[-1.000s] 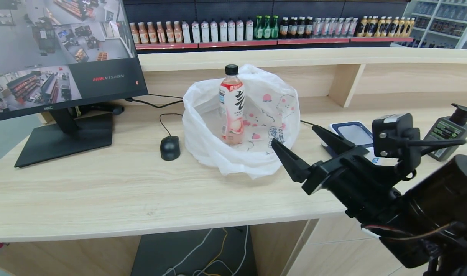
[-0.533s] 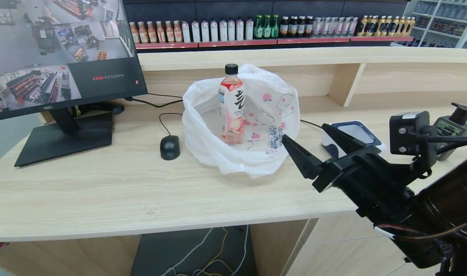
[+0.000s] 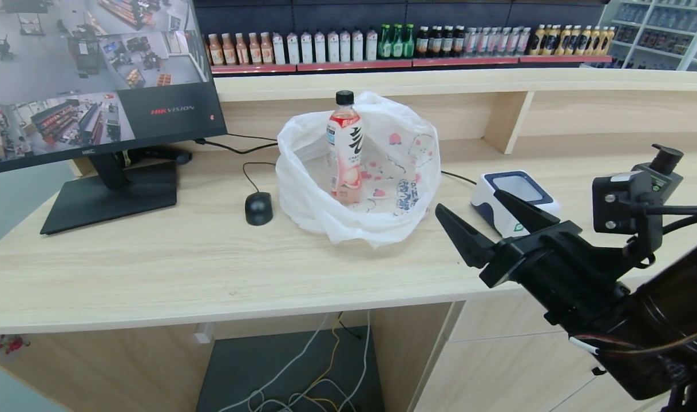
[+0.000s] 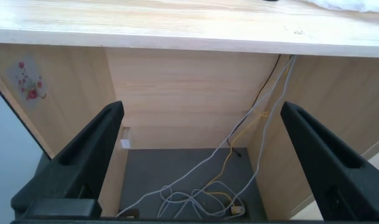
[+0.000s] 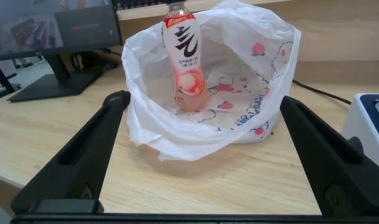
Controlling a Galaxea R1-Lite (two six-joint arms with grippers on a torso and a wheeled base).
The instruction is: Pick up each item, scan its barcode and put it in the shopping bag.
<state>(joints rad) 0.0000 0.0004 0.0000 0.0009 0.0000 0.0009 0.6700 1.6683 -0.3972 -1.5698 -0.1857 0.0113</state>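
A pink peach-drink bottle (image 3: pixel 344 154) with a black cap stands upright inside the white printed shopping bag (image 3: pixel 377 223) at the middle of the counter. My right gripper (image 3: pixel 468 201) hovers open and holds nothing, to the right of the bag and in front of the white-and-blue barcode scanner (image 3: pixel 514 184). The right wrist view looks between its own open fingers at the bottle (image 5: pixel 184 59), the bag (image 5: pixel 239 130) and the scanner's corner (image 5: pixel 369 118). My left gripper (image 4: pixel 201 109) is open below the counter's front edge, facing the cavity underneath.
A monitor (image 3: pixel 91 86) stands at the back left, with a black mouse (image 3: pixel 258 208) between it and the bag. A dark pump bottle (image 3: pixel 664 163) stands at the far right behind my wrist. Loose cables (image 4: pixel 208 186) hang under the wooden counter (image 3: pixel 154 269).
The head camera has shifted, so the whole scene sits slightly differently. My right gripper has drawn back to the right, away from the bag, still open.
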